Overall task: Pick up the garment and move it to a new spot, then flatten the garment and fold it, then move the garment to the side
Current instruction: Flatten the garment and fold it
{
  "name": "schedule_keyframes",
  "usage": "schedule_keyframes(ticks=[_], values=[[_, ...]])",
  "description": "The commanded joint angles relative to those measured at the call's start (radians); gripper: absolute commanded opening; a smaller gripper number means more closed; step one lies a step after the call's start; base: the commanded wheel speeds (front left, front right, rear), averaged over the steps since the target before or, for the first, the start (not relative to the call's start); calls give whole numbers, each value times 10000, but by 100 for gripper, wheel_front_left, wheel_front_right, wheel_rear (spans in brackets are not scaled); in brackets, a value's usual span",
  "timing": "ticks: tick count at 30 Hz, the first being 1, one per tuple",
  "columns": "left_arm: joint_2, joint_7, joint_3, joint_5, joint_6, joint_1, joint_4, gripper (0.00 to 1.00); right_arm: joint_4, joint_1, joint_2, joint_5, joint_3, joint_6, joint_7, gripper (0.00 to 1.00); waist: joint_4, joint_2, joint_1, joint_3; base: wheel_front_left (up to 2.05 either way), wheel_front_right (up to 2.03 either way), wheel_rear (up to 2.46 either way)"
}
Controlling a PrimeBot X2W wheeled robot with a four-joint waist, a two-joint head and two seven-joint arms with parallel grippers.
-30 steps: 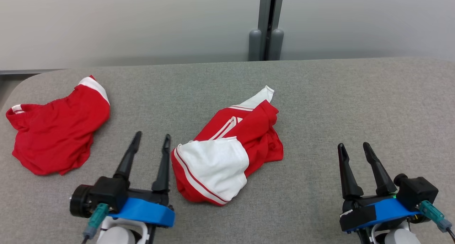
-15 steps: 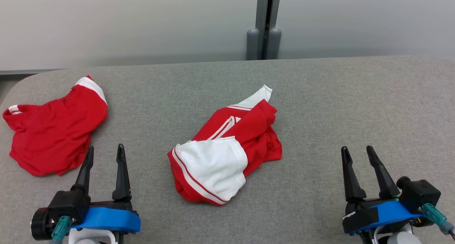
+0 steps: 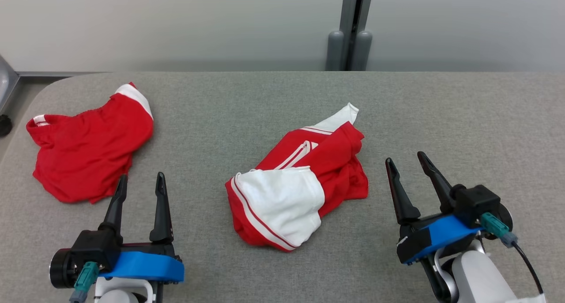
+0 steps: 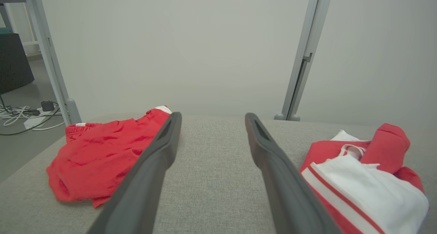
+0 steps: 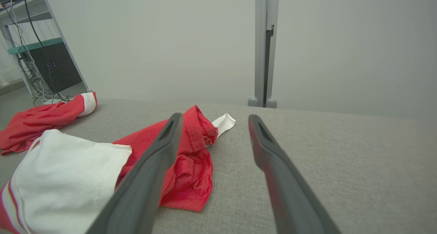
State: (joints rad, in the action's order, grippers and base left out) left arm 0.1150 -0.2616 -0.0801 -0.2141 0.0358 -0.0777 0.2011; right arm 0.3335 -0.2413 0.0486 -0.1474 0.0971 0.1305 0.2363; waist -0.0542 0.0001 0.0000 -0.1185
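Garment (image 3: 287, 197) red-and-white, second garment (image 3: 90, 150) red; left gripper (image 3: 141, 176), right gripper (image 3: 404, 156): two each.

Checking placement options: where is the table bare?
Widest bare patch: the table right of the red-and-white garment, beyond the right gripper. A narrower strip lies between that garment and the red shorts. The left end is crowded by the shorts and left gripper.

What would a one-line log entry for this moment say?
left claw: open, empty | right claw: open, empty | red-and-white garment: crumpled, ungrasped
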Motion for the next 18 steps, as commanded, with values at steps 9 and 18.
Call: schedule_keyframes(ticks=[9,18], values=[[-398,-51,176,234,298,-476,-3,100,2429,-1426,311,636,279,3,-393,100,-889,-1,0,-505,0,0,0],[-575,-49,225,311,424,-638,48,100,5259,-2319,421,1089,348,3,-172,100,-1517,-1,0,-703,0,0,0]])
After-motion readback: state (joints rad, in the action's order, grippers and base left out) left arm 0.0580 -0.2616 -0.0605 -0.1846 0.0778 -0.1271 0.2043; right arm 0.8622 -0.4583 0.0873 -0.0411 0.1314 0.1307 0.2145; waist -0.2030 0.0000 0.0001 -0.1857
